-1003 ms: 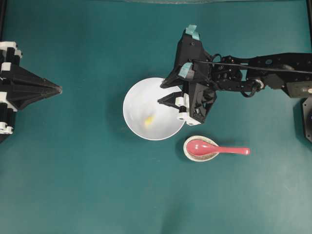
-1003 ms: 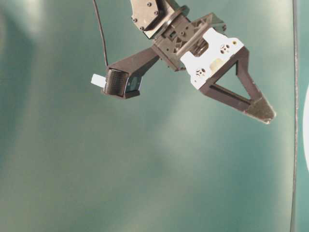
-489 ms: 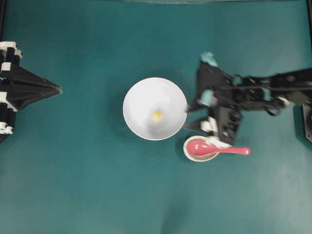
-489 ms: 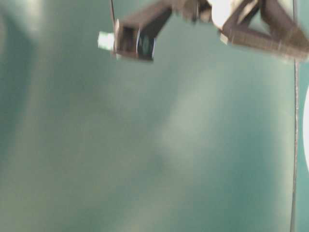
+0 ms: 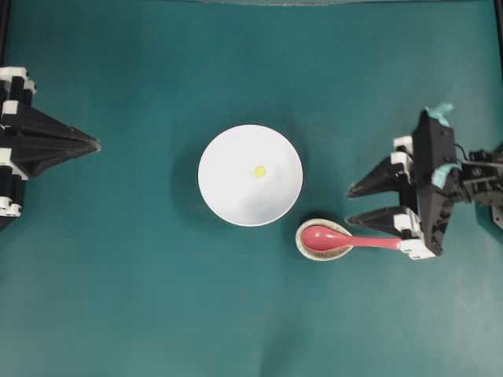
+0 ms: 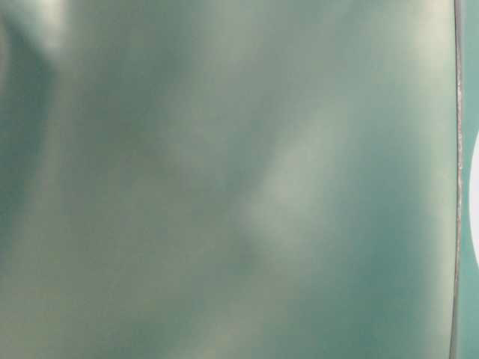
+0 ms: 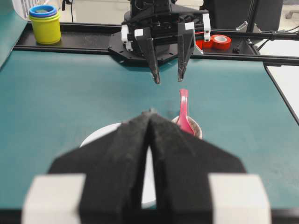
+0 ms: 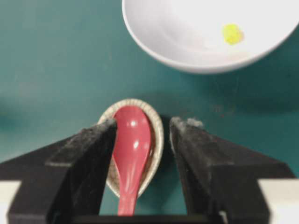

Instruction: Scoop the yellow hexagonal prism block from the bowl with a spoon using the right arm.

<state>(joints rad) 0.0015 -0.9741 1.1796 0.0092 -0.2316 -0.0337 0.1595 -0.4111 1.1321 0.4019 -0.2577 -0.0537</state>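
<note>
The white bowl (image 5: 228, 196) sits mid-table with the tiny yellow hexagonal prism block (image 5: 259, 170) inside it, right of centre. The pinkish-red spoon (image 5: 346, 240) lies to the bowl's lower right, its head in a small speckled dish (image 5: 302, 243) and its handle pointing right. My right gripper (image 5: 350, 206) is at the handle end, open and pointing left toward the bowl. In the right wrist view the spoon (image 8: 133, 140) lies between the open fingers, close to the left finger (image 8: 88, 154), with the block (image 8: 232, 33) ahead in the bowl (image 8: 154, 42). My left gripper (image 5: 93, 144) rests shut at the far left.
The left wrist view shows stacked yellow and blue cups (image 7: 45, 21) and a red tape roll (image 7: 221, 42) on the black frame behind the right arm. The table-level view is only blurred teal surface with a sliver of the bowl (image 6: 476, 209).
The right arm has pulled back from over the bowl to the right, down to the spoon's handle end, leaving the table-level view. The left arm has not moved.
</note>
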